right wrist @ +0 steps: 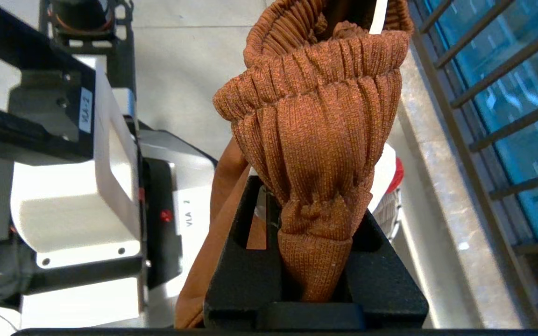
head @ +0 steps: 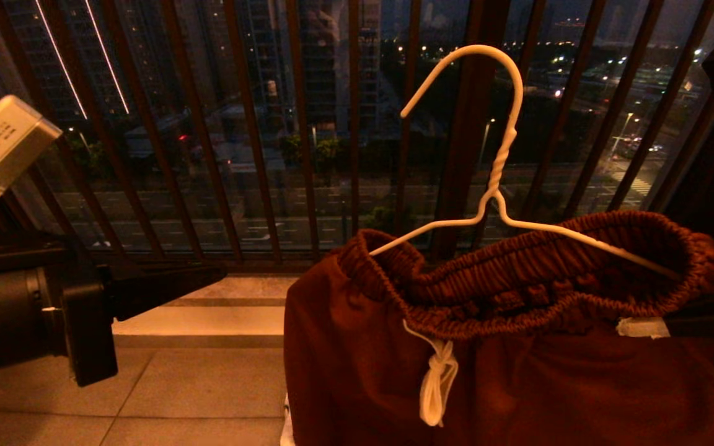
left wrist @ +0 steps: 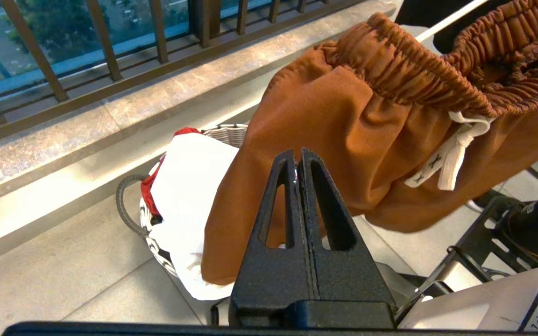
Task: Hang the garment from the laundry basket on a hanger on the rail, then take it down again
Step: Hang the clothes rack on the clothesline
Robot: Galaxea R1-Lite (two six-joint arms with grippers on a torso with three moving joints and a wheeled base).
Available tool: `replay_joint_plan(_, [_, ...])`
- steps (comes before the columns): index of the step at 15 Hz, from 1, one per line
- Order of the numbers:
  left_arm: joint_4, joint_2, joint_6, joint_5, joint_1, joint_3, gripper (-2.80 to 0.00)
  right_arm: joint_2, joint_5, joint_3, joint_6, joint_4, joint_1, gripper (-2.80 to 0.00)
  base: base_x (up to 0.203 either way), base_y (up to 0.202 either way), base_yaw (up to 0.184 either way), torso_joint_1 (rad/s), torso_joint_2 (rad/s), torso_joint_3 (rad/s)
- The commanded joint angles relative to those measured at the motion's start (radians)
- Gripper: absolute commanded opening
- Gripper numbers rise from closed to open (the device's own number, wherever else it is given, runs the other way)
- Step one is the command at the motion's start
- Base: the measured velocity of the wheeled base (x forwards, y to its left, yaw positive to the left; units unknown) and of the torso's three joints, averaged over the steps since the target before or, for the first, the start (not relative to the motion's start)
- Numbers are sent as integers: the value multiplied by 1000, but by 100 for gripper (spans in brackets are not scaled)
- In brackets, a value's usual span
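My right fingers pinch the shorts' waistband at three o'clock, seemingly with the hanger; my left fingers, pressed together, sit empty at nine.

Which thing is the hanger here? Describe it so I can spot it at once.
Look at the dark barred railing across the head view. In front of it, right of centre, the rust-brown shorts hang with the waistband open. The hanger rises from that waistband: thin white wire with a twisted neck and a curved hook on top, the only pale, slender shape against the dark bars.
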Motion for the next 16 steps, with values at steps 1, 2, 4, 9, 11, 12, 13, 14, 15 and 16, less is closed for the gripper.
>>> replay_joint_plan(1, [0, 11, 1, -3, 0, -3, -280, 6, 7, 2, -9, 4, 1, -280, 0, 0, 0, 0, 0, 0])
replay_joint_plan(2, [0, 9, -1, -17, -2, -3, -280, 6, 16, 3, -9, 4, 1, -280, 0, 0, 0, 0, 0, 0])
replay_joint_plan(4, [30, 7, -20, -53, -2, -16, -280, 6, 19, 8, -22, 2, 1, -280, 0, 0, 0, 0, 0, 0])
replay_joint_plan(9, [187, 9, -22, -84, -3, -84, -280, 3, 19, 16, -44, 2, 1, -280, 0, 0, 0, 3, -18, -15])
replay_joint_plan(11, [187, 14, -22, -83, -3, -83, -280, 3, 19, 18, -64, 2, 1, -280, 0, 0, 0, 23, -233, -262])
replay_joint_plan(12, [187, 14, -22, -83, -2, -83, -280, 3, 19, 19, -67, 2, 1, -280, 0, 0, 0, 41, -85, -320])
replay_joint_plan(13, [187, 13, -22, -82, -3, -83, -280, 1, 19, 21, -67, 3, 1, -280, 0, 0, 0, 73, -328, -365])
replay_joint_plan(14, [187, 13, -23, -81, -2, -83, -280, 0, 19, 21, -67, 2, 1, -280, 0, 0, 0, 108, -562, -359])
replay_joint_plan(15, [187, 13, -22, -80, -2, -83, -280, 0, 19, 21, -67, 2, 1, -280, 0, 0, 0, 39, -585, -330])
replay_joint_plan(16, [187, 13, -22, -80, -2, -83, -280, 0, 19, 21, -67, 2, 1, -280, 0, 0, 0, 87, -554, -328])
